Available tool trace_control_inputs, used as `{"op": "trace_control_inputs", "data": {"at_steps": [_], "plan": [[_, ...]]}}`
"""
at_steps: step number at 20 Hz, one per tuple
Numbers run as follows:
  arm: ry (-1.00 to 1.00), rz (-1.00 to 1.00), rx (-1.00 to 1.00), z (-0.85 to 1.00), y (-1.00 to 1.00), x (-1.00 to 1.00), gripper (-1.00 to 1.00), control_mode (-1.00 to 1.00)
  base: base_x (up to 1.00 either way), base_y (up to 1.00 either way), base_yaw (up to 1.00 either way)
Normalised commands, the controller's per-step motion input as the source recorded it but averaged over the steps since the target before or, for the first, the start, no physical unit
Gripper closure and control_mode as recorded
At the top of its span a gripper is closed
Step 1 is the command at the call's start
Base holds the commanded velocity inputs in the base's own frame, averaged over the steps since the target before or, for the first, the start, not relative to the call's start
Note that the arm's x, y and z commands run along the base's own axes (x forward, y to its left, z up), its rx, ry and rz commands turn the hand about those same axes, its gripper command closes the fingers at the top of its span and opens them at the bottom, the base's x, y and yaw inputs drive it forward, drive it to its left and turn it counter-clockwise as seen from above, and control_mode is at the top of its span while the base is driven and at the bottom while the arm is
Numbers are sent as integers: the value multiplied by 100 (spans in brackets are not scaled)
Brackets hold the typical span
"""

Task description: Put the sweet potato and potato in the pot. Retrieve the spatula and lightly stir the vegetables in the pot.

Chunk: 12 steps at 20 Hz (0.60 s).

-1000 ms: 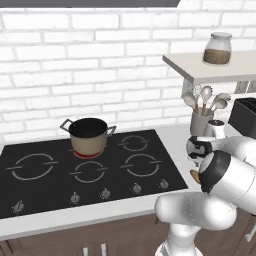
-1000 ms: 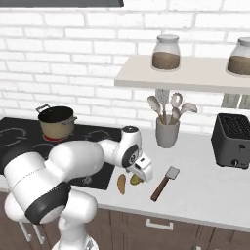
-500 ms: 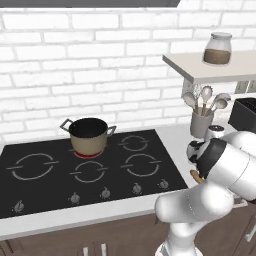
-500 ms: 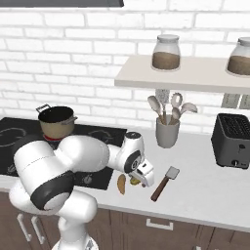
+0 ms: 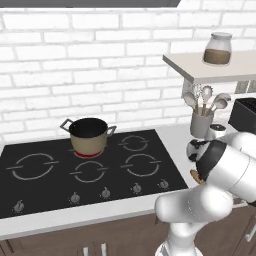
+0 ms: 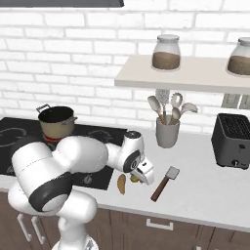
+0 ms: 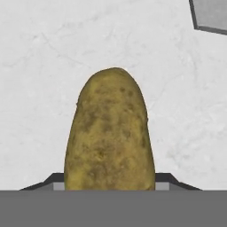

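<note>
My gripper (image 6: 138, 177) is down at the counter (image 6: 205, 185), and in the hand view its finger tips sit on either side of the potato (image 7: 110, 137); whether they press it I cannot tell. The sweet potato (image 6: 121, 184) lies just beside it. The spatula (image 6: 164, 183) rests on the counter nearby to the right. The pot (image 5: 89, 135) stands on the cooktop's (image 5: 50, 192) back burner, well apart from my hand.
</note>
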Motion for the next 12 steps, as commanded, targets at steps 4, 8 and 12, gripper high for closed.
{"op": "trace_control_inputs", "data": {"at_steps": [4,8,12], "plan": [[-16,6,0,91,29,-1,100,-100,0,0,0],[-11,15,0,100,33,-3,100,-100,0,0,0],[-1,24,0,100,56,0,100,-100,0,0,0]]}}
